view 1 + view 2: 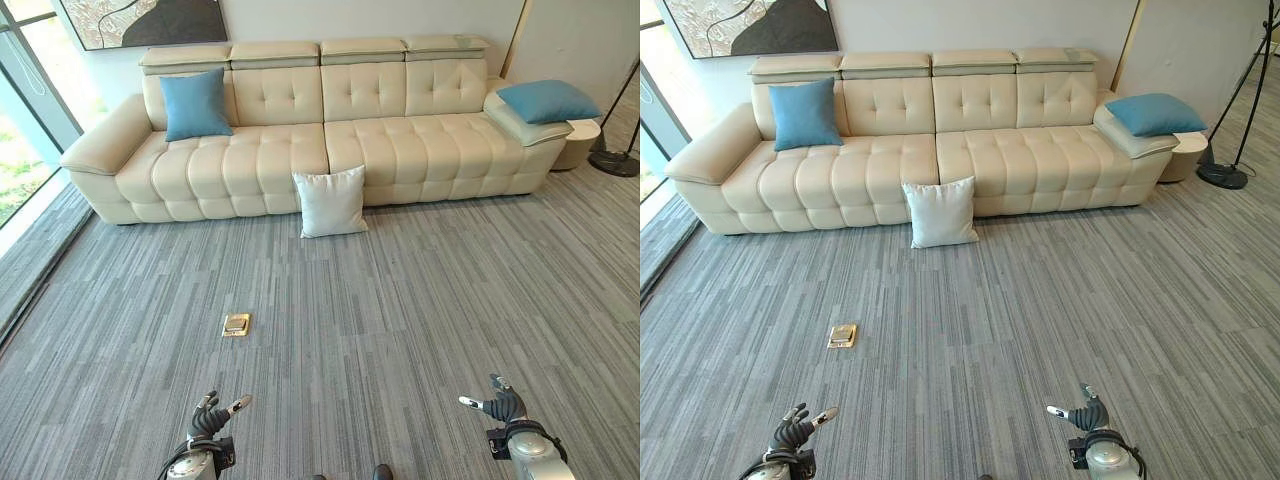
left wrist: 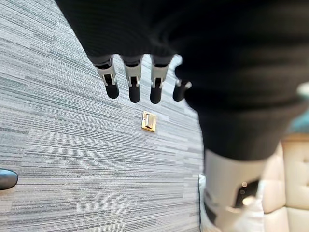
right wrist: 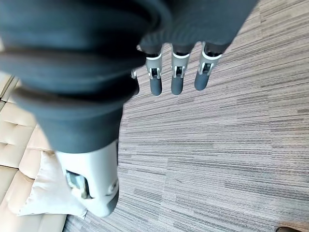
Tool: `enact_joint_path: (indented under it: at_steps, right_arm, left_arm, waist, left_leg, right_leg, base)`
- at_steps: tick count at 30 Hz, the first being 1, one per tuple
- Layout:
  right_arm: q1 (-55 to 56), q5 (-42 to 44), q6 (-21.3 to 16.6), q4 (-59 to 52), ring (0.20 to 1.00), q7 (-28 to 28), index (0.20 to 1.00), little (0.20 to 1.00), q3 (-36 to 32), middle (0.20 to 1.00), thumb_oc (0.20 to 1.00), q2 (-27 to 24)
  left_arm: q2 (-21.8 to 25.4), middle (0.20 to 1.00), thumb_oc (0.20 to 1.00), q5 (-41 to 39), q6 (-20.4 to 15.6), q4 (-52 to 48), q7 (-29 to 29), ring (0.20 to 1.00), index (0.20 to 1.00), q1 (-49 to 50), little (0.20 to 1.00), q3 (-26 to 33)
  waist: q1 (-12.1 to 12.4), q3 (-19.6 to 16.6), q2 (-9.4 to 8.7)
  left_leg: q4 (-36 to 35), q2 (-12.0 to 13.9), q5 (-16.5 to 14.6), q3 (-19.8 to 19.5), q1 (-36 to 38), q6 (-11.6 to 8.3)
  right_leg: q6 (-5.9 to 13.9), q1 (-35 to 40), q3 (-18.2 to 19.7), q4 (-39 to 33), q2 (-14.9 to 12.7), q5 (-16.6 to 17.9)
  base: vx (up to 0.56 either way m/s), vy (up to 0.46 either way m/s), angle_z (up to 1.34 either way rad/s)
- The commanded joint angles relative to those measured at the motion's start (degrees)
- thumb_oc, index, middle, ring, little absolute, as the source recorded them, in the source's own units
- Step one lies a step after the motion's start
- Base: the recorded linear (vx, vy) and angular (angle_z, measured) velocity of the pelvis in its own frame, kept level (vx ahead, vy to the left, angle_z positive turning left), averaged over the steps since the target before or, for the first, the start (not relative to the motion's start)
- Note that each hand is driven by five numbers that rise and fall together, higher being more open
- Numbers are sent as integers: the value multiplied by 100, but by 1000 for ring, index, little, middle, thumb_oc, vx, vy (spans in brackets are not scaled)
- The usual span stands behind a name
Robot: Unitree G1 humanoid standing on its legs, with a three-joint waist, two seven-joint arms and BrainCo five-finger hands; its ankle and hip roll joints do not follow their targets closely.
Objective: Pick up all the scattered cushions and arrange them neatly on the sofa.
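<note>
One white cushion (image 1: 331,201) beyond both hands

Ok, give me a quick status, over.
Left hand and right hand open, empty. White cushion on carpet against sofa; two blue cushions already on it. Path clear.

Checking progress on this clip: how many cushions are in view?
3: a blue cushion upright on the sofa's left seat, a blue cushion lying on its right end, a white cushion on the carpet leaning against its front.
</note>
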Motion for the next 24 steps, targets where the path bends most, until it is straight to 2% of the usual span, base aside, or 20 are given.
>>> enact_joint_path:
  at_steps: [1, 5, 24]
  right_arm:
    - [-289, 7, -148, 147, 1000, -142, 1000, 1000, -134, 1000, 1000, 16]
    - [-290, 30, -157, 168, 1000, -193, 1000, 1000, -95, 1000, 1000, 73]
    - [-221, 26, -117, 108, 1000, -187, 1000, 1000, -59, 1000, 1000, 131]
  left_arm:
    - [54, 1000, 1000, 453, -174, 83, 121, 1000, 1000, -352, 1000, -99]
    - [-45, 1000, 1000, 331, -186, 88, 234, 1000, 1000, -361, 1000, -100]
    - [-34, 1000, 1000, 401, -81, 32, 92, 1000, 1000, -184, 1000, -180]
  waist:
    - [-28, -45, -52]
    - [-28, -57, -57]
    - [-16, -28, -57]
  left_leg:
    - [6, -72, -522, 53, 95, -187]
    - [6, -76, -532, 46, 108, -189]
    - [6, -73, -549, 30, 138, -178]
  right_leg:
    - [270, 320, -131, 7, -47, -891]
    - [272, 331, -141, 7, -49, -899]
    - [280, 370, -173, 7, -54, -928]
  base:
    - [0, 0, 0]
    - [0, 0, 0]
    - [0, 0, 0]
